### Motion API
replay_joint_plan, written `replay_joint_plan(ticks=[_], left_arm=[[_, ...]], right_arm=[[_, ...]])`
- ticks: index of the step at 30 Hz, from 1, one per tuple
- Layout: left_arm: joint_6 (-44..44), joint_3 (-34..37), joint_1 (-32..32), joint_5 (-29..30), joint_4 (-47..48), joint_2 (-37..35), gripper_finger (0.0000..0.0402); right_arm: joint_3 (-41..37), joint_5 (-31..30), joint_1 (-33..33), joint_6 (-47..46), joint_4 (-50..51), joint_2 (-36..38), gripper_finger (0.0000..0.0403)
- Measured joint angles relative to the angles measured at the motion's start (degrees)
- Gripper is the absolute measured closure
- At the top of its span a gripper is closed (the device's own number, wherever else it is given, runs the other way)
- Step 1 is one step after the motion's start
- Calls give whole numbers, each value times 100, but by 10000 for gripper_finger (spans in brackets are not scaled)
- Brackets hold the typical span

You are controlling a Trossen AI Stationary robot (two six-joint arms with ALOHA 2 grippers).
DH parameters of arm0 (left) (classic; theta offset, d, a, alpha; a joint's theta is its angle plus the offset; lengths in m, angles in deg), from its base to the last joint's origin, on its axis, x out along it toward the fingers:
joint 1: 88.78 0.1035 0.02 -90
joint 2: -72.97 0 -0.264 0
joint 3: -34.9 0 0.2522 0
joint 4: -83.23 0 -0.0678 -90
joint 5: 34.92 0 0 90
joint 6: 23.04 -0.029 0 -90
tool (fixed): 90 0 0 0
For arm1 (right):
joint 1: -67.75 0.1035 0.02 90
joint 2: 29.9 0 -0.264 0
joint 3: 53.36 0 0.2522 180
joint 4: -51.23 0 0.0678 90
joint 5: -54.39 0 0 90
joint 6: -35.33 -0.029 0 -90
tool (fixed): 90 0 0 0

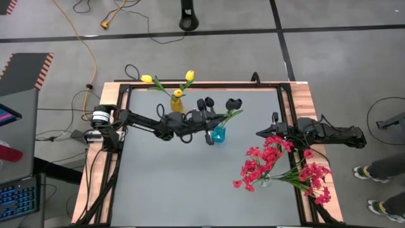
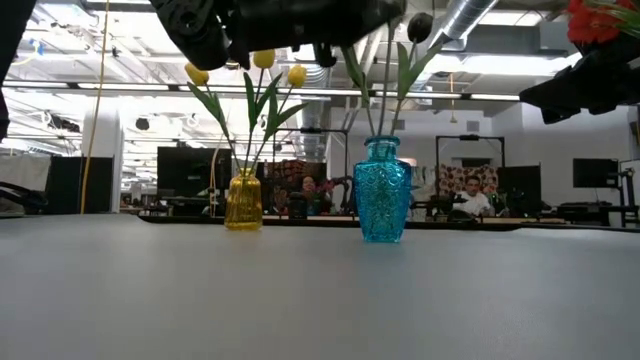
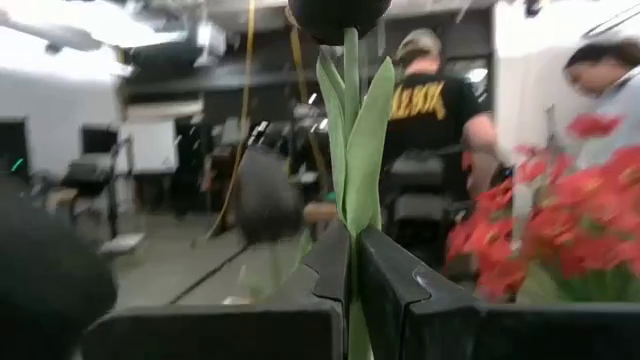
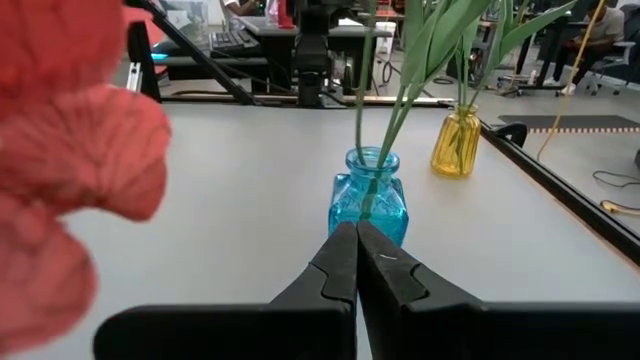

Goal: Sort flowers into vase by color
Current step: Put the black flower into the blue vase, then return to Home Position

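A blue vase [image 1: 219, 134] stands mid-table with green stems in its mouth [image 4: 367, 160]. Two black tulip heads [image 1: 205, 102] [image 1: 233, 102] show beyond it. My left gripper [image 1: 209, 137] is well above the vase, shut on a black tulip's stem [image 3: 350, 120]. That tulip's head [image 3: 335, 12] is above the fingers. A yellow vase [image 1: 177, 105] at the far side holds three yellow tulips [image 2: 263, 60]. Red blossom sprays [image 1: 272, 166] spread at the table's right side. My right gripper [image 1: 261, 133] waits shut beside them, holding nothing. My left gripper pinches the black tulip's green stem [image 3: 351, 225] between its two fingers, below a long leaf [image 3: 370, 150] and well under the head. The fingers come about level from the table's left and lie across the stem. The stem stands upright; its lower end is hidden behind the fingers.
The table has a raised dark frame [image 1: 288, 107] with wood edging along its sides. People sit and stand in the room beyond the table [image 3: 430, 100]. Bare grey table top [image 1: 183, 183] lies near the front.
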Motion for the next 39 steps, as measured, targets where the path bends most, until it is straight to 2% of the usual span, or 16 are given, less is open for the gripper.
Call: replay_joint_plan(ticks=[4,7,16,20,26,33,39], left_arm=[[19,0,-3,456,405,2,401],[87,0,-11,574,429,2,392],[293,0,-40,667,512,-51,291],[280,0,-109,634,864,-307,268],[285,0,-190,630,2079,-908,265],[209,0,-486,638,3849,-2034,266],[-61,45,-792,698,5117,-3267,312]], right_arm=[[0,0,-2,-2,-7,0,371],[0,0,-2,0,-9,0,371],[0,2,-2,-2,-13,0,371],[0,4,-3,0,-9,0,371],[0,4,-4,0,-4,0,371],[0,6,-4,0,-2,0,371],[0,9,-4,0,12,-2,371]])
